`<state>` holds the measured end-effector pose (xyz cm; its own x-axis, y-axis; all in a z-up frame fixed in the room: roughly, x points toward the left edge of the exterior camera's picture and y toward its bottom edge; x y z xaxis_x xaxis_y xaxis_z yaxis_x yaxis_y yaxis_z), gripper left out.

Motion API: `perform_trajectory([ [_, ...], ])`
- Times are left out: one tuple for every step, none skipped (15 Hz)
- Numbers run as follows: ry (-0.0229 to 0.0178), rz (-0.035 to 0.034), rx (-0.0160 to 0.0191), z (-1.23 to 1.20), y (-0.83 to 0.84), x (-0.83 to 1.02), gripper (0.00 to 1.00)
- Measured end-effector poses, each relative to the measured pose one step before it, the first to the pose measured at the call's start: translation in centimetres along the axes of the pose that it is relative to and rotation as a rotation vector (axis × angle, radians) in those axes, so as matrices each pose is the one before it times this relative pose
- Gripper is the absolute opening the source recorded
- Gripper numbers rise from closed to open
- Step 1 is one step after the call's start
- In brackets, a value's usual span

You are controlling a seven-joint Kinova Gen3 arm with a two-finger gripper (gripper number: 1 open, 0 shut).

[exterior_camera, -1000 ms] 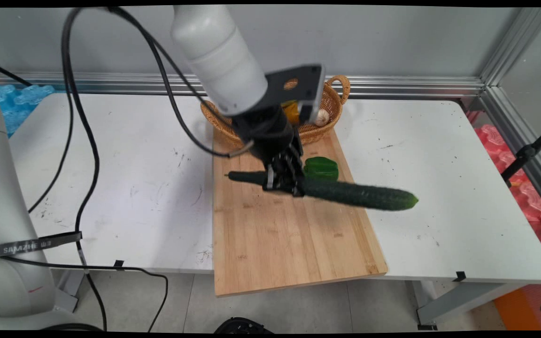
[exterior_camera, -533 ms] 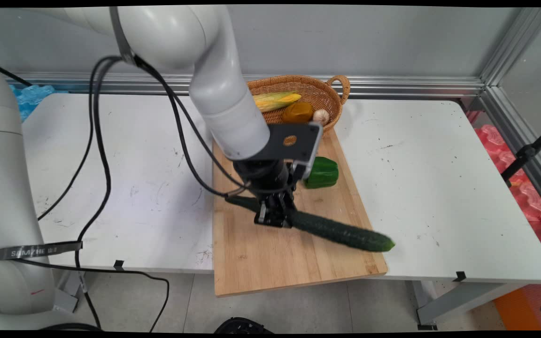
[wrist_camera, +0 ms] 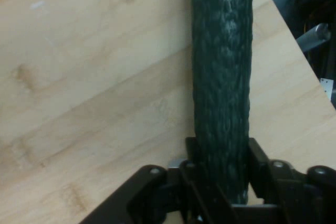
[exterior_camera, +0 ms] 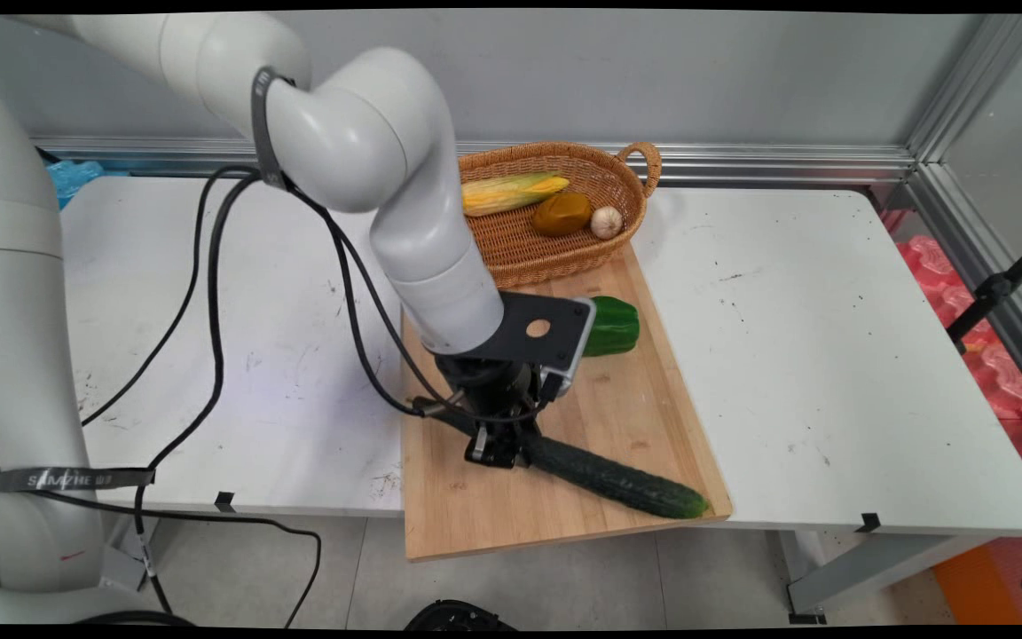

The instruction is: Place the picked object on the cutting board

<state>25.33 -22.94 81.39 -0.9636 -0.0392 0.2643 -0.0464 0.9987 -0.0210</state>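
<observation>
One cucumber (exterior_camera: 610,477) sat clamped in your gripper (exterior_camera: 495,451) over one cutting board (exterior_camera: 511,497); one basket (exterior_camera: 546,257) stood behind.

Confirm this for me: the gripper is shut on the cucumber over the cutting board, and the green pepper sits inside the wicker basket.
One mistake: the green pepper lies on the cutting board, not in the wicker basket, as the main view shows. The rest holds: the gripper is shut on the cucumber over the board.

The only lettering I can read is on the black strap (exterior_camera: 72,480) round the arm at the lower left of the main view: pale capitals, roughly "SAMZHE". I read nothing in the hand view.
</observation>
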Motion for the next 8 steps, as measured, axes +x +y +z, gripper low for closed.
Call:
perform_trajectory([
  [-0.00326,0.00065,-0.0009,0.284,0.062,-0.062,0.0],
  [-0.00305,0.00044,0.00002,0.253,0.055,-0.088,1.0],
  [-0.00248,0.00104,0.00025,0.201,0.042,-0.074,1.0],
  [-0.00087,0.00122,0.00047,0.121,0.02,-0.048,1.0],
  [-0.00018,0.00082,0.00095,0.051,0.012,-0.031,1.0],
  [0.00046,0.00102,0.00171,0.054,0.017,-0.037,1.0],
  [0.00218,-0.00003,0.00254,-0.028,0.023,0.009,1.0],
  [0.00367,-0.00148,0.00287,-0.099,0.018,0.013,1.0],
])
